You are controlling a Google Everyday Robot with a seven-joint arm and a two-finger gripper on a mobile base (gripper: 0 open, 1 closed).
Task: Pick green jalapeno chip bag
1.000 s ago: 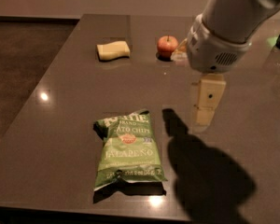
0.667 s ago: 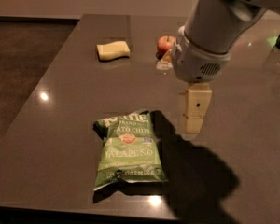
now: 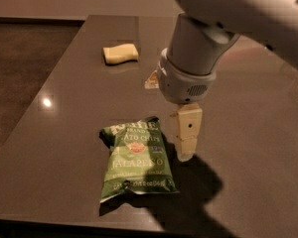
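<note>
Okay, the gripper (image 3: 186, 135) hangs low over the table (image 3: 248, 148), just beside the green jalapeno chip bag (image 3: 136, 160) at its 3 o'clock (it is spread open). The bag lies flat near the front edge, label up, with nothing gripping it. The best play now is to shift toward 9 o'clock until centred over the puffy middle, straddle the narrow width, descend gently, and pinch the film rather than skid it. The pale yellow block (image 3: 120, 53) sits well apart at 12 o'clock.
</note>
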